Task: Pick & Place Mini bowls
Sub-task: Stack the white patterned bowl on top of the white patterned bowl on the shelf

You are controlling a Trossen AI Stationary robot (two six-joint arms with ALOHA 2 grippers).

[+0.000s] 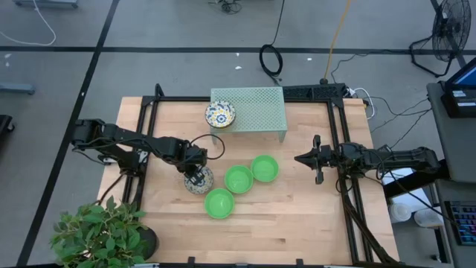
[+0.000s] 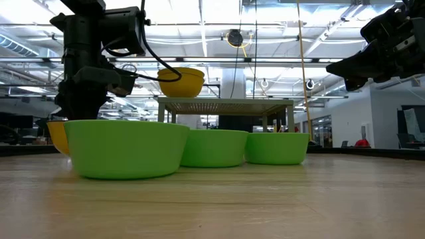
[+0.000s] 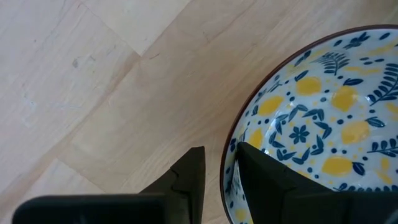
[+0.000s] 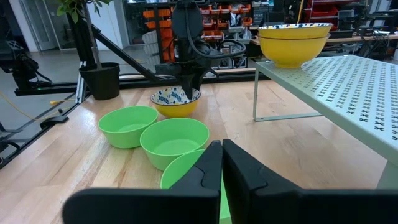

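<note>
Three plain green mini bowls (image 1: 239, 179) stand in a cluster on the table. A floral mini bowl (image 1: 199, 183), yellow outside, sits on the wood to their left. Two more floral bowls (image 4: 292, 38) are stacked on the pale green mesh rack (image 1: 256, 110). My left gripper (image 3: 221, 155) points down over the floral bowl on the table, open, one finger (image 3: 193, 177) outside its rim (image 3: 227, 163) and one finger (image 3: 267, 180) inside. My right gripper (image 1: 301, 158) is shut and hovers above the table right of the green bowls. My left gripper comes from above with its fingers on either side of the floral bowl's rim (image 3: 227, 163). Bare wood shows between the outer finger and the rim. Whether the inner finger touches the rim I cannot tell. The bowl sits upright on the table.
The rack stands at the table's far edge, with bare mesh (image 4: 348, 81) right of the stacked bowls. A potted plant (image 1: 100, 231) stands at the near left corner. Dark frame rails (image 1: 338, 134) run along both sides. Bare wood (image 1: 297, 216) lies near and right of the green bowls.
</note>
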